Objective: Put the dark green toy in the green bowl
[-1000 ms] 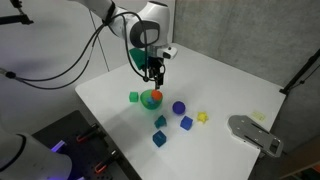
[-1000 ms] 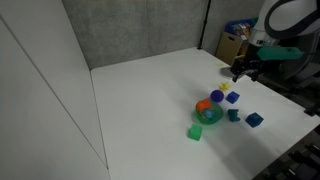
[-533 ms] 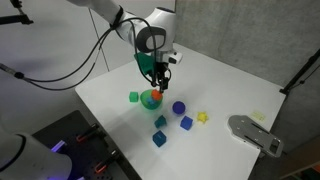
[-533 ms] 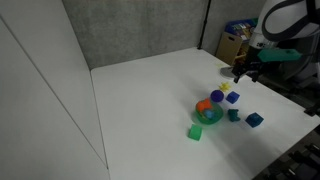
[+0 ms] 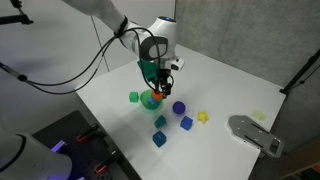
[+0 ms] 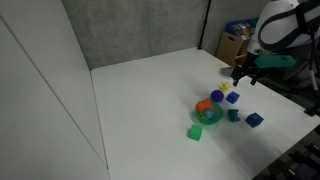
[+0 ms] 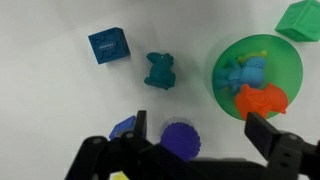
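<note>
The dark green toy (image 7: 159, 70) lies on the white table, left of the green bowl (image 7: 280, 58) in the wrist view. It also shows in both exterior views (image 5: 160, 121) (image 6: 233, 115). The green bowl (image 5: 146, 102) (image 6: 212, 118) holds an orange toy (image 7: 262, 99) and a blue toy (image 7: 246, 72). My gripper (image 7: 200, 130) is open and empty, hovering above the table with a purple round toy (image 7: 181, 138) between its fingers' line of sight. In the exterior views the gripper (image 5: 160, 78) (image 6: 243, 72) hangs above the bowl area.
A light-green cube (image 7: 299, 18) (image 5: 133, 97) sits beside the bowl. A bluer teal cube (image 7: 108, 45) (image 5: 159, 139), a blue cube (image 5: 186, 123) and a yellow toy (image 5: 202, 117) lie nearby. A grey device (image 5: 255, 132) rests at the table's edge.
The gripper has moved a little to the right and lower over the toys. The toys and bowl have not moved.
</note>
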You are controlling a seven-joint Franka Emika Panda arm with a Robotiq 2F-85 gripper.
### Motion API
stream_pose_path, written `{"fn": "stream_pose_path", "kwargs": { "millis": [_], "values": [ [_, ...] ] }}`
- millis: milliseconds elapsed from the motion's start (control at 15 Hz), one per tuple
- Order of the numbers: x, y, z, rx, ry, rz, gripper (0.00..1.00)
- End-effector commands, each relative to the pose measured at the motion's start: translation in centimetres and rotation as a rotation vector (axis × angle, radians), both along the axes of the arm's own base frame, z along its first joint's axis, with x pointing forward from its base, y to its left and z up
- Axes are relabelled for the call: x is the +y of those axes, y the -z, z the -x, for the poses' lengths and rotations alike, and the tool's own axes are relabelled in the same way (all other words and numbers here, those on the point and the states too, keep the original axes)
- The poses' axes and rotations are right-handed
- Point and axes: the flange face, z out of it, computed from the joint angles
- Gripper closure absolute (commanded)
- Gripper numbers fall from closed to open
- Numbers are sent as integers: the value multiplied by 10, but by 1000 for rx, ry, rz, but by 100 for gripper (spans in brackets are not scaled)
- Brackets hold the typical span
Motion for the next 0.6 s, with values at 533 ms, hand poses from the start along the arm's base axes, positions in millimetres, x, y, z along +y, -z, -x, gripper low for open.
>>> {"fn": "stream_pose_path", "kwargs": {
  "millis": [533],
  "values": [
    [-65, 100, -3, 34, -12, -30, 0]
  ]
}}
